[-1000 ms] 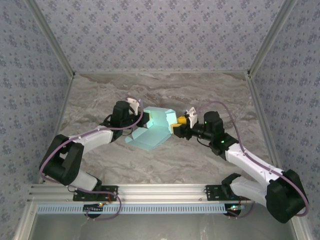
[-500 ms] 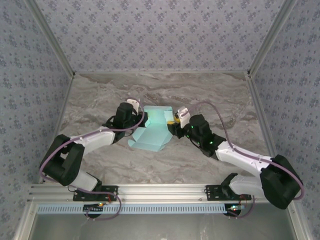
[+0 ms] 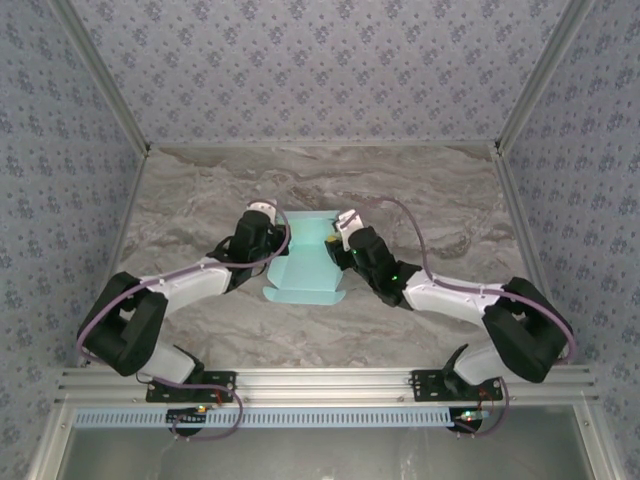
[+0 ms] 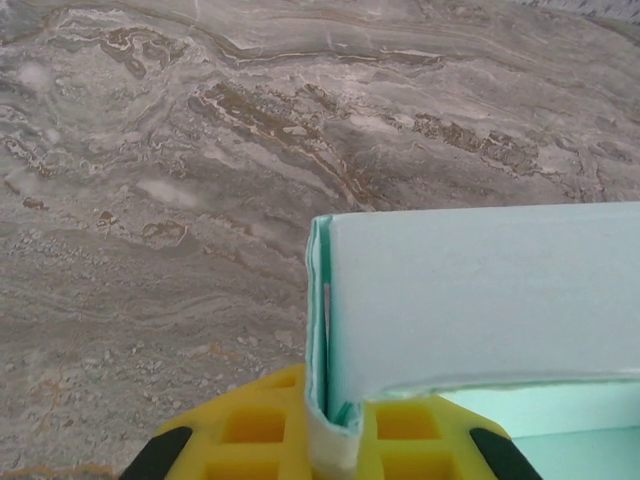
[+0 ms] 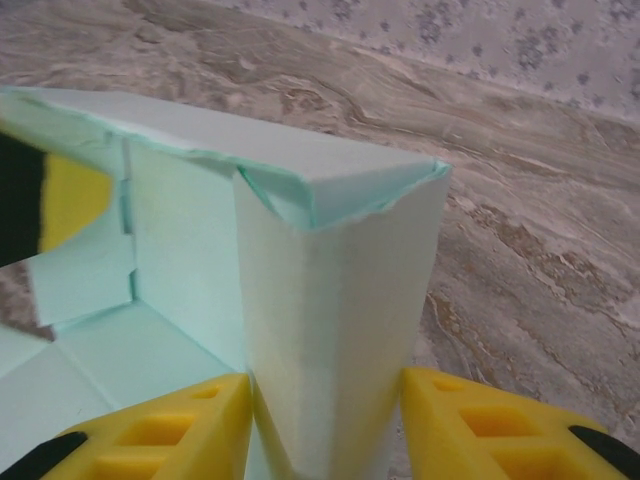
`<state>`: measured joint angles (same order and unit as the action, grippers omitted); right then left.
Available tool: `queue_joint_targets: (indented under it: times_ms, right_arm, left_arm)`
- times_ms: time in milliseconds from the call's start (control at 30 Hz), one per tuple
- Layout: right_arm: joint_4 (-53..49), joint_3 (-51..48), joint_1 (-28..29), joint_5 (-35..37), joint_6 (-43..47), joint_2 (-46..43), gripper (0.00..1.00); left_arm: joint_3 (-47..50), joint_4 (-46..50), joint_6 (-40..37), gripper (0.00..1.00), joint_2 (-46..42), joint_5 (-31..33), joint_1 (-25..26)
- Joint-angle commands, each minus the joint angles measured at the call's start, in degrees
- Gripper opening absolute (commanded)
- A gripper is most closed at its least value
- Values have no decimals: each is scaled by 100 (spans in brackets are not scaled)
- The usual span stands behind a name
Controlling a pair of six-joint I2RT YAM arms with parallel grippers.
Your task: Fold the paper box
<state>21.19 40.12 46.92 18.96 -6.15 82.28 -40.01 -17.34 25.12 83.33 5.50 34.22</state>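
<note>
The paper box (image 3: 305, 268) is pale aqua card, partly folded, lying mid-table between the two arms with its back and side walls raised. My left gripper (image 3: 274, 236) is shut on the box's left wall. In the left wrist view its yellow fingers (image 4: 250, 430) pinch the thin doubled card edge (image 4: 322, 330). My right gripper (image 3: 341, 250) is at the box's right side. In the right wrist view its yellow fingers (image 5: 470, 420) stand open around a folded upright corner of the box (image 5: 340, 300).
The marbled table top (image 3: 430, 200) lies open behind and to both sides of the box. Patterned walls (image 3: 320, 70) close in the back and sides. A metal rail (image 3: 320, 385) runs along the near edge by the arm bases.
The right arm has swung left and forward with its open fingers around the box's right corner. The box now looks straighter and lies in about the same place. The left gripper keeps its hold.
</note>
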Motion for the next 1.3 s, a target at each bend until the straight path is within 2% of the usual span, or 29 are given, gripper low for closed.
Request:
queue_joint_targets:
  times_ms: [0,133,300,400,500,633,667,700,733,767,800,867,1000,1067,1133,1200,1267]
  right_arm:
    - [122,290,111,947,-449,313,45]
    - [255,440,160,1308,-595,616,41]
    - [425,554,208,1426,-556,967,29]
    - [510,515,188,1426,-537,1036,23]
    - [575,438,126,1390,-512,1023,21]
    - [664,314,-126,824,-366,899,17]
    - [711,264,-212,581,-278,853,17]
    - [745,215,-285,371,-212,801,17]
    - [778,154,-388,79,-105,732,17]
    - [850,80,-488,-279,112,650,17]
    - [864,17,-562,-569,287,571,17]
    - [734,-52,-748,-1170,552,419,17]
    - [623,-187,-1055,-1920,791,191,18]
    - [648,-264,-1183,-2150,744,107,18]
    - [663,-300,-1269,-2301,628,31,18]
    - [667,-329,-1309,-2388,465,-31,19]
    - [636,-361,-1311,-2406,225,-96,20]
  left_arm:
    - [34,-224,102,0,-397,-143,231]
    - [37,-204,148,1,-404,1,348]
    - [57,-213,280,10,-438,-34,427]
    - [68,-79,309,19,-604,-97,428]
    - [180,-58,335,30,-861,-238,426]
    - [440,-44,321,41,-1426,-467,428]
    - [520,16,261,46,-1614,-472,428]
    - [582,103,189,61,-1817,-453,413]
    - [650,252,107,82,-2058,-401,374]
    - [710,416,56,97,-2299,-365,290]
    - [763,516,-8,99,-2498,-386,180]
    - [849,768,-86,99,-2875,-451,-106]
    - [907,940,-285,99,-3174,-772,-483]
    - [1044,614,-545,99,-3031,-1054,-483]
    - [1383,-153,-722,99,-2838,-1365,-479]
    - [1745,-997,-858,87,-2602,-1512,-462]
    - [1811,-1326,-1034,72,-2346,-1647,-458]
